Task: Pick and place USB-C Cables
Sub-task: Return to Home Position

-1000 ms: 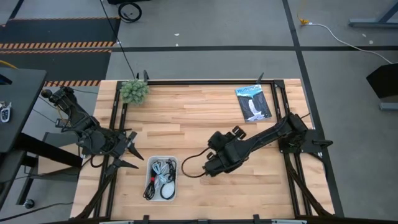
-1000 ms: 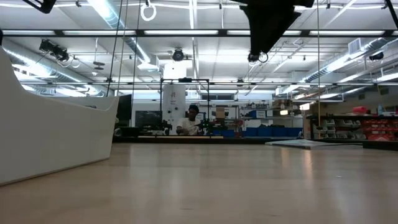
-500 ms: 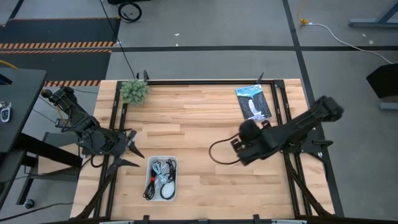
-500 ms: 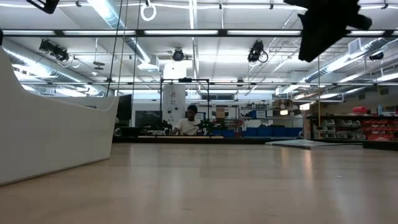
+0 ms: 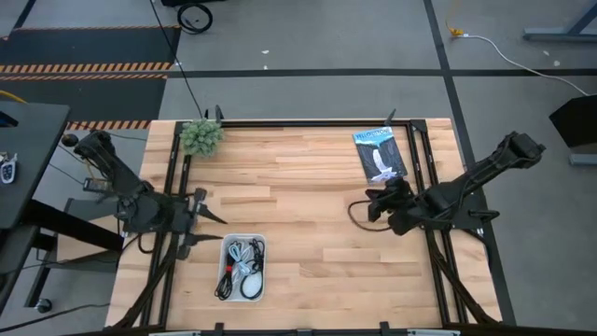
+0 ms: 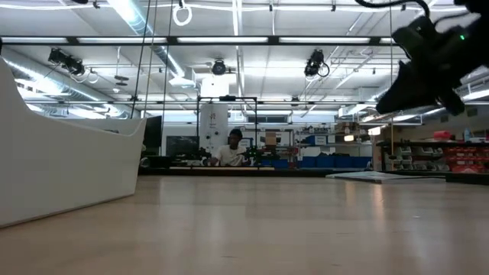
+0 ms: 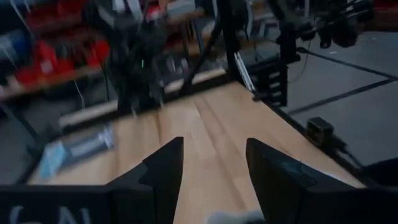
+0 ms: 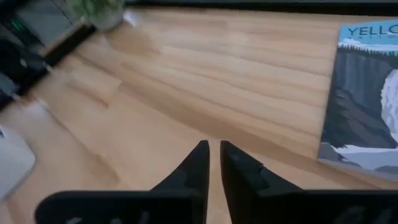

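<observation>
Several coiled USB-C cables (image 5: 241, 266), white, black and light blue, lie together in a white tray (image 5: 263, 245) near the table's front left. My left gripper (image 5: 210, 213) hovers just left of the tray's far end, open, with nothing between its fingers (image 7: 214, 155). My right gripper (image 5: 371, 200) hangs above the right half of the table, near the packet and far from the tray. Its fingers stand shut with nothing between them (image 8: 214, 152). The low view shows the tray's wall (image 6: 61, 168) and my right arm (image 6: 435, 53) high up.
A flat dark blue-and-white packet (image 5: 381, 154) lies at the far right of the table (image 8: 367, 106). A small green plant (image 5: 201, 136) sits at the far left corner. Bare wood spans the middle (image 5: 298, 205). Dark frame rails run along the table's edges.
My right gripper has swung from beside the tray toward the table's right edge and somewhat toward the far edge, ending near the packet. It carries no cable. My left gripper has edged slightly toward the table's far edge. The cables in the tray have stayed put.
</observation>
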Controlling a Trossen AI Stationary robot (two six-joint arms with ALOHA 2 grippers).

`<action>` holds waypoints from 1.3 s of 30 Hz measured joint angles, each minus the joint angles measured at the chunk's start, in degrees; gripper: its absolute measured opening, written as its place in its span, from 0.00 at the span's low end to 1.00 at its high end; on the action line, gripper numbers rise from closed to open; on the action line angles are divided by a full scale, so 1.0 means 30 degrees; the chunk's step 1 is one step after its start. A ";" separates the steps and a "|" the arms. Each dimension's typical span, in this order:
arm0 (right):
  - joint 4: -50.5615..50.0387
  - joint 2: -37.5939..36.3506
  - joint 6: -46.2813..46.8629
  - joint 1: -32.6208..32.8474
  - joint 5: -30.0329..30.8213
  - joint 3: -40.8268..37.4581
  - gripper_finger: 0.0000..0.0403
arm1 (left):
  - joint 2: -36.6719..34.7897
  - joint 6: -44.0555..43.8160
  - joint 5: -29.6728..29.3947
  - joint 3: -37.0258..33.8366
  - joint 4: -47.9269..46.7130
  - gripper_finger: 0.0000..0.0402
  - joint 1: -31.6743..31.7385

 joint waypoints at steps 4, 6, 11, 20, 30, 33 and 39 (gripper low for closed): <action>0.3817 -0.2384 -0.1364 0.0000 0.1083 -0.3355 0.07 | 0.0003 0.2552 0.0030 -0.2491 0.4611 0.45 0.1241; 0.6142 -0.3501 -0.2623 -0.0016 0.1372 -0.4918 0.04 | -0.0399 0.2636 0.0036 -0.3000 0.4720 0.43 0.2246; 1.3464 -0.5662 -0.7071 -0.0398 0.1462 -0.8307 0.02 | -0.1645 0.1654 0.2709 -0.3230 0.3869 0.38 0.5406; 2.0595 -0.6520 -1.4971 -0.2144 -0.0789 -0.9355 0.01 | -0.2164 0.1612 0.8020 -0.3222 0.3784 0.24 1.1473; 2.5586 -0.6584 -2.1102 -0.5360 -0.5855 -0.9355 0.01 | -0.3525 -0.0689 1.0682 -0.3222 0.4042 0.04 1.6975; 2.5777 -0.7082 -2.2300 -0.6206 -0.6572 -0.9355 0.01 | -0.4696 -0.1512 1.0662 -0.3222 0.4022 0.01 1.7760; 2.5774 -0.8106 -2.3863 -0.7104 -0.7218 -0.9355 0.03 | -0.7003 -0.3336 1.0173 -0.3222 0.2830 0.02 1.8067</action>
